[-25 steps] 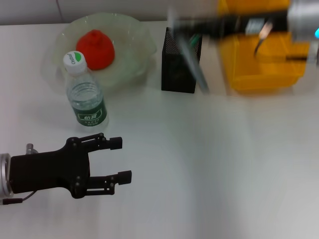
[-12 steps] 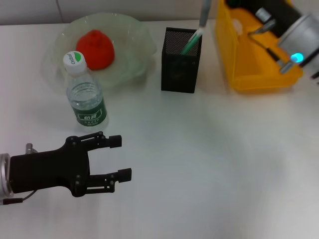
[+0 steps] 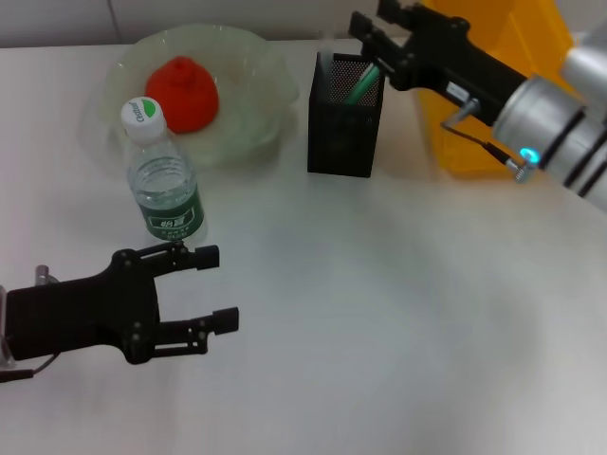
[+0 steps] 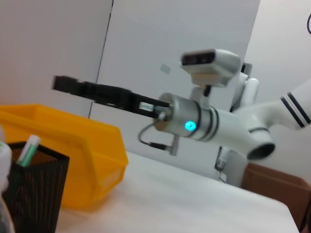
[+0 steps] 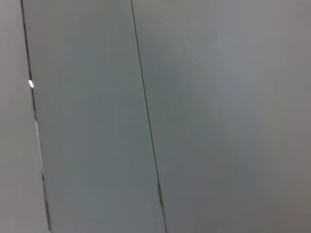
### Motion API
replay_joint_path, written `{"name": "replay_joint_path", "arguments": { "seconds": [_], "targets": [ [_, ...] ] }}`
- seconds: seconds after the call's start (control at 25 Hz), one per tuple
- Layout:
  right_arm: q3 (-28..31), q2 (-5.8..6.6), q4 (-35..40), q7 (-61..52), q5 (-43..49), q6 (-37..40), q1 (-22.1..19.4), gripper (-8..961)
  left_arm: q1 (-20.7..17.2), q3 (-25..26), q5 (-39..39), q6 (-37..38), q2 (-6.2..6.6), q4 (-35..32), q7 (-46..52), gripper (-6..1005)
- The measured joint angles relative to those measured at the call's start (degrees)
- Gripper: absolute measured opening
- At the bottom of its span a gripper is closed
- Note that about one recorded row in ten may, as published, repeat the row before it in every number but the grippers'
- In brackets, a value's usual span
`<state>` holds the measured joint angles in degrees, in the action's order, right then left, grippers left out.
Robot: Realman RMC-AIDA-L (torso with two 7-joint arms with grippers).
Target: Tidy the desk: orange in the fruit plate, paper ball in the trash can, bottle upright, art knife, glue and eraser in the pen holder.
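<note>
- Head view: white surface [image 3: 398,313]. The orange [image 3: 182,92] lies in the pale-green fruit plate [image 3: 256,66], far left.
- The bottle [image 3: 163,180] stands upright just in front of the plate, white cap on top, overlapping the plate's near rim in this view.
- The black mesh pen holder [image 3: 343,118] stands right of the plate, well apart from the bottle — a green-tipped stick [image 3: 363,83] leans inside it.
- The yellow trash can [image 3: 493,76] is behind and right of the pen holder, mostly covered by the right arm.
- The right gripper [image 3: 368,31] reaches in from the right, with its tips over the pen holder's far rim. The fingers are apart and nothing can be seen between them.
- The left gripper [image 3: 216,289] is low at the near left, in front of the bottle but not touching it. Its fingers are spread wide and hold nothing.
- Eraser, knife and paper ball: can't be made out.
- Left wrist view: the right gripper [image 4: 62,84] hangs above the trash can [image 4: 92,145] — dark fingers blurred, with a lit blue dot on the wrist behind them.
- The pen holder [image 4: 34,187] is near the edge with the green-tipped stick [image 4: 28,148] poking out. A white camera sits above the right arm's wrist.
- Right wrist view: only a grey wall [image 5: 218,121] with thin dark seams. No task items here.
</note>
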<state>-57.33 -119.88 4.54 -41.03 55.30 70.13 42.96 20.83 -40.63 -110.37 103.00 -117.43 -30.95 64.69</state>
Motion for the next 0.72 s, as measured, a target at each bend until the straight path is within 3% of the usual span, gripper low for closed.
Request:
{"name": "replay_joint_path", "arguments": {
  "seconds": [0.08,0.16,0.24,0.28,0.32,0.4,0.48,0.72],
  "targets": [
    [-0.1,0.31,3.29,-4.9,0.31,7.82,-4.52,378,0.02,2.65,-0.01,1.82,0.1,-0.04,-0.01,827],
    [-0.25,0.51,5.32,-7.63,0.91,10.61,-6.45,474,0.04,3.58,-0.01,2.5,0.2,-0.04,-0.01,827],
    [-0.61,0.95,12.37,-12.39,4.88,16.67,-11.59,569,0.07,5.8,-0.01,4.25,0.83,-0.08,0.11,827],
    [-0.63,1.53,19.76,-15.11,12.32,22.86,-16.39,617,0.18,7.13,-0.02,5.38,1.47,-0.1,0.5,827],
    [-0.63,1.53,19.76,-15.11,12.32,22.86,-16.39,640,0.18,7.13,-0.02,5.38,1.47,-0.1,0.5,827],
    [0.42,2.26,25.64,-16.29,21.2,29.43,-20.79,685,0.33,7.6,-0.03,5.94,1.93,-0.14,0.77,827],
    [4.38,2.86,28.86,-16.21,28.79,37.53,-24.82,730,0.42,8.08,-0.01,7.8,3.67,-0.71,1.11,827],
    [11.69,3.03,29.23,-15.96,37.94,45.8,-26.5,813,0.63,7.71,-0.06,10.76,6.27,-1.42,1.93,827]
  ]
}}
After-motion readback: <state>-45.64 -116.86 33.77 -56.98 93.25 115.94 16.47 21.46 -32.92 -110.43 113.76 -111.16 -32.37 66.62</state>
